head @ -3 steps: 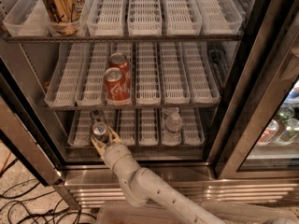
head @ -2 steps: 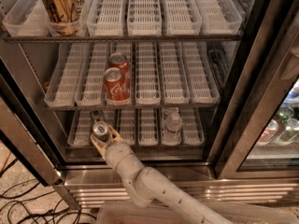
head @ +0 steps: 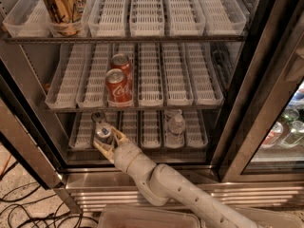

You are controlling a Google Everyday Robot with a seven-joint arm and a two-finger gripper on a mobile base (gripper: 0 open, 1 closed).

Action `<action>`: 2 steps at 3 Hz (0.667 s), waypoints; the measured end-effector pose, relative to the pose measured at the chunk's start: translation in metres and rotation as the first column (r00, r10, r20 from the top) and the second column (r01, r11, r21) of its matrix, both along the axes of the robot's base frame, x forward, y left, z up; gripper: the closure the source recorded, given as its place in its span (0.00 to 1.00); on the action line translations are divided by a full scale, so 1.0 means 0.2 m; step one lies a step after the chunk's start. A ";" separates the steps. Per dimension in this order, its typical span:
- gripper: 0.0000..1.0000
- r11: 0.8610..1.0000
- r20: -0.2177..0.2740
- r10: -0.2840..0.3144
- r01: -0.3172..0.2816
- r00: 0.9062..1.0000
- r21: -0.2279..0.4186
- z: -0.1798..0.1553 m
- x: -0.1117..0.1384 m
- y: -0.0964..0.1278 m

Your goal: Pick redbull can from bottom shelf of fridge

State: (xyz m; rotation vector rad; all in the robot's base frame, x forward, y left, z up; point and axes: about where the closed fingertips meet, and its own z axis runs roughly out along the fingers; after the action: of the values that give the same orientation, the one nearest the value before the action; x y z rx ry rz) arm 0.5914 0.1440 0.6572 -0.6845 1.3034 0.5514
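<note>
— Your end effector (head: 105, 137) is inside the fridge (head: 29, 142), low on the left, at the front of the bottom shelf (head: 149, 129).

— And its fingers?

— You have them closed on the redbull can (head: 103, 130), one finger on each side of it, both touching. The can stands upright with its silver top facing up.

— Where exactly does that can sit?

— In the second lane from the left, at the front end of the tray. Just behind it in the same lane you will find a second slim can (head: 98, 117), also upright and free of the fingers.

— What else is on your shelf?

— A water bottle (head: 175, 127) stands a few lanes to the right, well apart from the end effector.

— And above?

— Two red cola cans (head: 118, 88) stand one behind the other on the middle rack, nearly over your end effector. A big gold can (head: 61, 4) stands on the top rack at the left.

— The arm?

— Your arm (head: 180, 194) rises from the lower right, across the ribbed steel base, up to the shelf. Cables (head: 23, 208) lie on the floor at the lower left.
</note>
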 end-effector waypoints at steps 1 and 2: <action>1.00 0.990 -0.053 0.139 -0.140 0.989 -0.021 0.00 -0.11 -0.04; 1.00 0.959 -0.137 0.276 -0.282 0.951 -0.031 -0.05 -0.22 -0.06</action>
State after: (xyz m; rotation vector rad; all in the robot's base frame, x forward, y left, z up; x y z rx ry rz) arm 0.5465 0.1319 0.6482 -0.8945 1.3553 0.8075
